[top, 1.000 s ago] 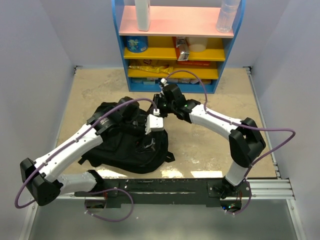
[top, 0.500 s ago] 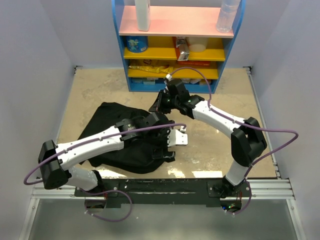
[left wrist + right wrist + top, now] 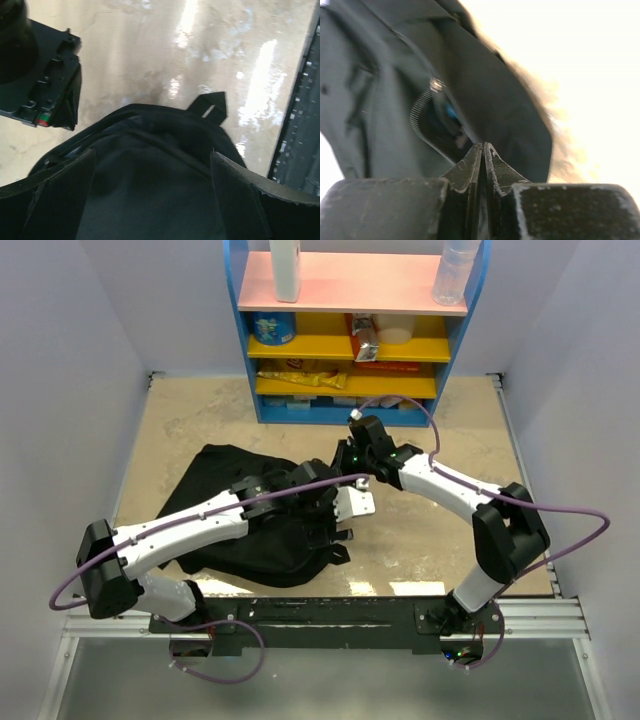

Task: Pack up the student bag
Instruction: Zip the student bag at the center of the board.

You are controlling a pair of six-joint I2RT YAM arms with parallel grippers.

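The student bag (image 3: pixel 215 470) lies slumped on the beige counter (image 3: pixel 420 535), left of the middle and in front of a blue shelf unit (image 3: pixel 233 340) that stands at the far wall. The left arm reaches across the bag from the left. Its pincer (image 3: pixel 152 157) hangs over the bag's right side with its two fingers (image 3: pixel 60 200) spread wide, black cloth showing between them and nothing gripped. Just past the bag's edge in that wrist view, a short strap loop (image 3: pixel 210 105) lies flat on the counter. The right arm comes in from the right, and its pincer (image 3: pixel 483 147) sits at the bag's upper right edge. Its jaws are pressed together, tips against dark fabric beside a curved zipper (image 3: pixel 422 107). Whether any cloth is caught between them I cannot tell
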